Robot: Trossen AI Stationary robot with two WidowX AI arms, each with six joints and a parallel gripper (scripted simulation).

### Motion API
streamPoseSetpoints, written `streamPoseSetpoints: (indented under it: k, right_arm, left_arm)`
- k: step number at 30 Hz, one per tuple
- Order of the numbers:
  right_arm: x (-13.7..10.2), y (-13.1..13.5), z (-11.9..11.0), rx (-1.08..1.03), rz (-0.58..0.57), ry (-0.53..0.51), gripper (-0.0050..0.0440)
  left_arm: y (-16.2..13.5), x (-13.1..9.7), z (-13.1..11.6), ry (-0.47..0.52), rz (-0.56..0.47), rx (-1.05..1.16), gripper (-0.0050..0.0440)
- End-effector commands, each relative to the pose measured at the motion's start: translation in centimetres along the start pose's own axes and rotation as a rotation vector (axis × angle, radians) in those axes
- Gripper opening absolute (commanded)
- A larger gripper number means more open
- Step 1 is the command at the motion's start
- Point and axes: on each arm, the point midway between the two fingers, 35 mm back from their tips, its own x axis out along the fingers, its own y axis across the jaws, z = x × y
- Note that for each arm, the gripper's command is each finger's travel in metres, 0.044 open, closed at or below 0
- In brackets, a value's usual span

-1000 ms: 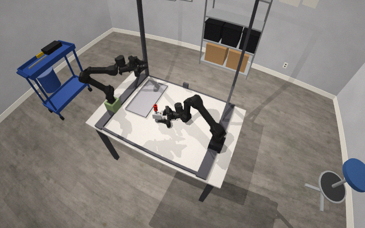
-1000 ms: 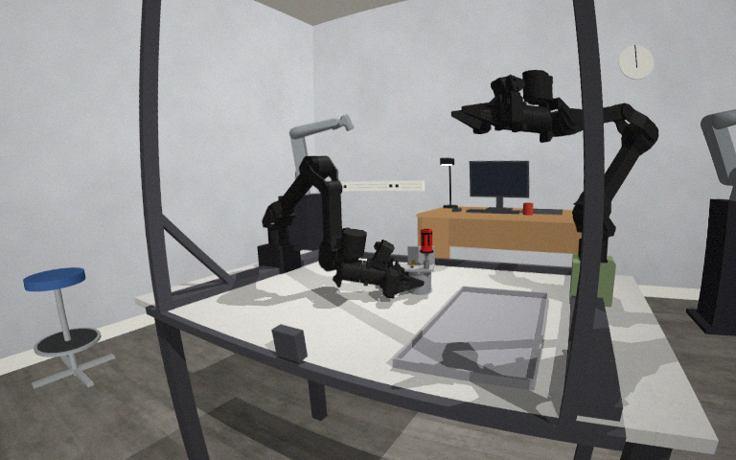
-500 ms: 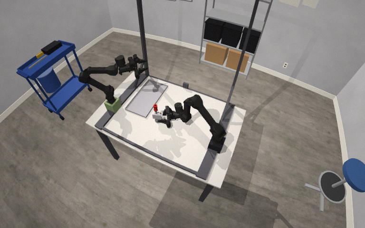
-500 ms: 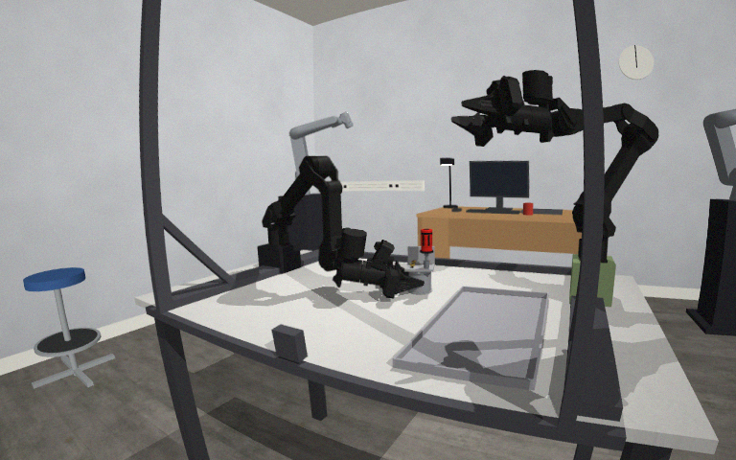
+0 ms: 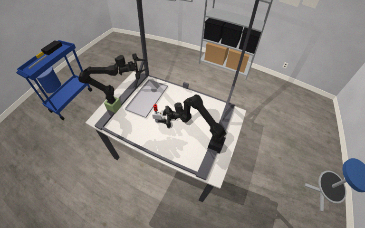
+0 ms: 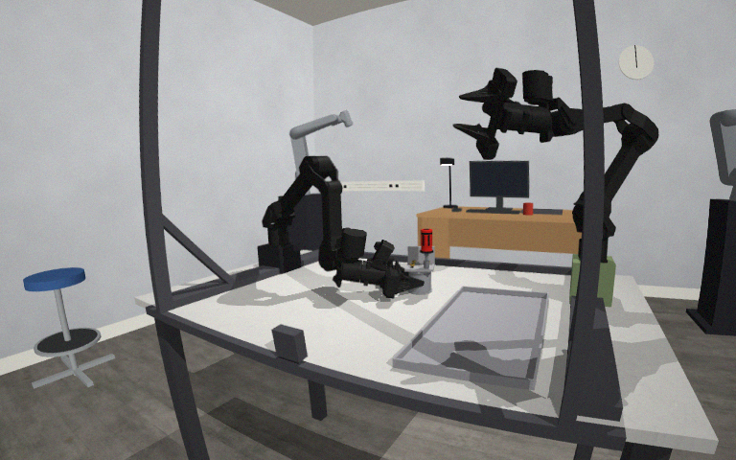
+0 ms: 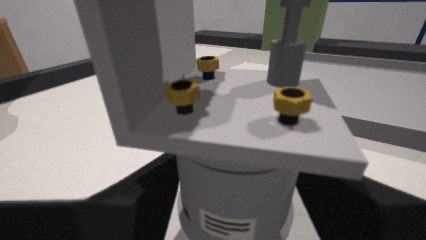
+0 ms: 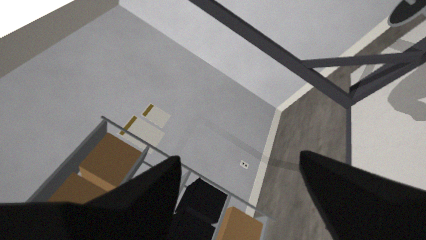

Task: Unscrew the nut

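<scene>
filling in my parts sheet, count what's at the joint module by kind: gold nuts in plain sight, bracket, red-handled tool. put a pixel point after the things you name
gold nuts in plain sight [image 7: 292, 101]: 3
bracket [image 7: 240, 135] [image 5: 157, 116]: 1
red-handled tool [image 5: 155, 107] [image 6: 426, 240] [image 7: 286, 62]: 1
total: 5

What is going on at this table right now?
The left gripper is clamped round the grey cylindrical joint module, which stands upright under its grey metal L-shaped bracket. A red-handled grey socket tool stands on the bracket, beyond three yellow hexagonal nuts on studs. The right gripper hangs open and unloaded, high up.
</scene>
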Motion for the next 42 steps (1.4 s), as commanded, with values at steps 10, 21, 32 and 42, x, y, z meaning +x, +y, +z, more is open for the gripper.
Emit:
streamPoseSetpoints:
  k: [10,21,32,42]
  right_arm:
    - [-0.34,1.26,1.01,0.541,0.04,-0.016,0.03]
    - [-0.33,1.2,0.96,1.0,0.031,-0.004,0.03]
    - [-0.34,1.21,0.96,1.434,0.035,0.003,0.03]
    - [-0.35,1.16,0.93,1.81,0.034,0.01,0.03]
  left_arm:
    - [-0.42,0.34,1.57,-0.027,-0.002,-0.026,0.0245]
    - [-0.42,0.34,1.57,-0.027,-0.002,-0.026,0.0245]
    - [-0.42,0.34,1.57,-0.027,-0.002,-0.026,0.0245]
    - [-0.42,0.34,1.57,-0.027,-0.002,-0.026,0.0245]
